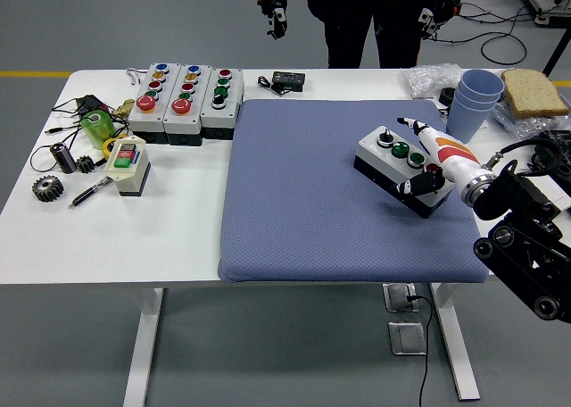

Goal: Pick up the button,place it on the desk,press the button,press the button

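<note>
- Head view: the button box (406,170) lies on the blue mat (348,193), at about 3 o'clock from the mat's centre, skewed to its edges.
- The right hand (426,161) lies over the box's near-right end; thumb curled against its front wall, one finger stretched along the top. Whether it truly grips, I cannot tell.
- Left arm out of view.
- Risk, as judged: the loose box may slide or tip under an off-centre press, missing the red button (433,167).

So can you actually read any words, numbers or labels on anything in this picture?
No text is legible anywhere.
Button box on the blue mat: no lettering visible.
Three button boxes at the table's far left: tags, if any, too small.
Small two-button box: label too blurred.
Black device: markings too small.
</note>
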Motion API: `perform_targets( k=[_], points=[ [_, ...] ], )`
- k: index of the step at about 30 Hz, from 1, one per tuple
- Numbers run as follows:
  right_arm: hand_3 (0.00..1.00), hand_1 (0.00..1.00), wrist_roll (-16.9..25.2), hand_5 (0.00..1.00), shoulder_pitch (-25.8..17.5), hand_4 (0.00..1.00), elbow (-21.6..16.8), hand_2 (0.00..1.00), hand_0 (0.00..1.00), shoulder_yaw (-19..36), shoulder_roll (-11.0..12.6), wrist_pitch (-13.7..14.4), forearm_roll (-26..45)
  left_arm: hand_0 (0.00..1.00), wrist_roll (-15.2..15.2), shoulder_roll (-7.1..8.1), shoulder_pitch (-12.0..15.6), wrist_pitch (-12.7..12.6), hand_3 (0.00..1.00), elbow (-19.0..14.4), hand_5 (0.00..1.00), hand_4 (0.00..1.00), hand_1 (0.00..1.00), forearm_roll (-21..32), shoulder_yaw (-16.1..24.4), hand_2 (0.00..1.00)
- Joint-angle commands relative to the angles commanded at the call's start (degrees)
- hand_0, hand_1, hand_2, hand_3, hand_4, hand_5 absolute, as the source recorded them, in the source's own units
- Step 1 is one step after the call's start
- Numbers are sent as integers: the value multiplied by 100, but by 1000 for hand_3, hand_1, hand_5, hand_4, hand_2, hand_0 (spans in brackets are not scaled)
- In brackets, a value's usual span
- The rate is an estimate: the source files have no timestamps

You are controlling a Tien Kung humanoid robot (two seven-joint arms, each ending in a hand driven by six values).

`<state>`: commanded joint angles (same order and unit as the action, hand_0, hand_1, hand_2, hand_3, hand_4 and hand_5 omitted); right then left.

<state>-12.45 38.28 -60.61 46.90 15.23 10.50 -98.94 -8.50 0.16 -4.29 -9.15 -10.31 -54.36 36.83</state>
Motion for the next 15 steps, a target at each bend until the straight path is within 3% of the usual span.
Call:
perform_targets(
  k=[6, 14, 15],
  points=[
    [988, 926, -257, 114, 155, 998, 277, 983, 998, -18, -98, -103, -73, 622, 0, 0, -4, -2, 598, 0, 646, 333, 659, 2, 1, 676],
    [961, 906, -1044, 120, 385, 998, 437, 976, 962, -82, -190, -983, -440, 622, 8, 6, -12, -2, 598, 0, 646, 333, 658, 34, -12, 676],
    [944, 852, -1100, 127, 406, 997, 471, 931, 889, -79, -211, -1053, -439, 622, 8, 7, -11, -2, 597, 0, 646, 334, 659, 34, -10, 676]
  ],
)
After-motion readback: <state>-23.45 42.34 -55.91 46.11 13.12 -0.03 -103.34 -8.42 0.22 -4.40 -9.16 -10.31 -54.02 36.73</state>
